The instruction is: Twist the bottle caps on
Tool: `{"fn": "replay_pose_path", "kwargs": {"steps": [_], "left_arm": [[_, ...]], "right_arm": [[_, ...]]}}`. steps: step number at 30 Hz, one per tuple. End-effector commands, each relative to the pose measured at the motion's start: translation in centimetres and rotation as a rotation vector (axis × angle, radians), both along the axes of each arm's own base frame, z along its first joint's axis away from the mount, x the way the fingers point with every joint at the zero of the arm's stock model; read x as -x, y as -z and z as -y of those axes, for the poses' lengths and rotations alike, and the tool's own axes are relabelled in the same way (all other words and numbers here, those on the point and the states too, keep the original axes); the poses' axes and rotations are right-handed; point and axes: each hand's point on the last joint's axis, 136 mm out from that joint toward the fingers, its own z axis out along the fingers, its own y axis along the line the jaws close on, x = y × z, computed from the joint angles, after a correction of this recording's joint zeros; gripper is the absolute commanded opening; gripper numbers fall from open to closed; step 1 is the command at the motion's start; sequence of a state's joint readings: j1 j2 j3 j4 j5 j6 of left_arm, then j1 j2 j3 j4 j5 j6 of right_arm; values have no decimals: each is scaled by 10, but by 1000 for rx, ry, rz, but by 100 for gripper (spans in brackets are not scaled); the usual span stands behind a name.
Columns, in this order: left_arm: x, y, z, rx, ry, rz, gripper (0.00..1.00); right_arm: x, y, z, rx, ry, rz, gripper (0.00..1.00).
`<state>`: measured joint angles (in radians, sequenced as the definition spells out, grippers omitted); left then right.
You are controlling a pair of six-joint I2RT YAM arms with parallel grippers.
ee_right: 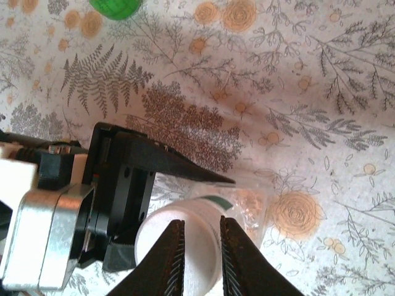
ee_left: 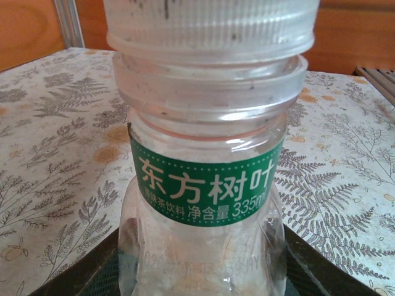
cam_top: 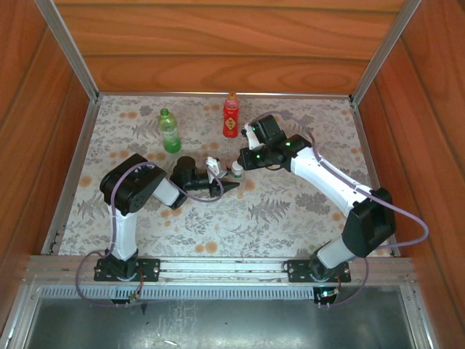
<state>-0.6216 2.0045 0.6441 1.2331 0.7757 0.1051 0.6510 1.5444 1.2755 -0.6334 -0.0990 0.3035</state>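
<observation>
Close up, the clear bottle (ee_left: 207, 185) with a green label (ee_left: 207, 185) stands in the middle of the left wrist frame. Its white cap (ee_left: 210, 24) sits on top, and the left gripper (ee_left: 200, 271) is squeezed tight on its lower part. The right gripper (ee_right: 201, 225) hangs over that cap at the bottom of its frame, jaws almost together, and they do not pinch it. The green bottle (cam_top: 168, 131) and the red bottle (cam_top: 231, 116) stand at the upper middle of the top frame.
</observation>
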Motion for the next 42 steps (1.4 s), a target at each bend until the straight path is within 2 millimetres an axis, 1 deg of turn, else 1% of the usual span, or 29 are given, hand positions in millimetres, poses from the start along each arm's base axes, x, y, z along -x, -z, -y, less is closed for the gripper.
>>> {"fn": "replay_pose_path", "kwargs": {"steps": [1, 7, 10, 13, 17, 20, 22, 29, 31, 34, 36, 38, 40, 42], "left_arm": [[4, -1, 3, 11, 23, -6, 50], [4, 0, 3, 11, 24, -7, 50], [3, 0, 3, 11, 23, -9, 50], [3, 0, 3, 11, 21, -9, 50], [3, 0, 3, 11, 20, -11, 50], [2, 0, 3, 11, 20, -10, 50], [2, 0, 3, 12, 20, -11, 50], [2, 0, 3, 12, 19, -16, 50], [2, 2, 3, 10, 20, -19, 50], [2, 1, 4, 11, 20, -16, 50], [2, 1, 4, 11, 21, -18, 50], [2, 1, 4, 11, 21, -17, 50], [3, 1, 4, 11, 24, -18, 50], [2, 1, 3, 12, 23, -17, 50]], "right_arm": [[51, 90, 51, 285, 31, -302, 19], [69, 104, 61, 280, 64, -347, 18], [71, 100, 59, 257, 69, -347, 18], [61, 84, 52, 225, 55, -304, 18], [42, 51, 38, 192, 26, -223, 20], [37, 34, 31, 152, 7, -184, 19], [39, 30, 26, 118, 1, -186, 19], [55, 28, 20, 33, -8, -233, 14], [59, 23, 16, 4, -25, -244, 14], [61, 11, 10, -46, -44, -230, 14], [57, -1, 8, -74, -38, -189, 15], [49, -10, 11, -81, -23, -129, 18], [41, -17, 12, -84, -7, -76, 22], [32, -21, 14, -87, 10, -39, 23]]}}
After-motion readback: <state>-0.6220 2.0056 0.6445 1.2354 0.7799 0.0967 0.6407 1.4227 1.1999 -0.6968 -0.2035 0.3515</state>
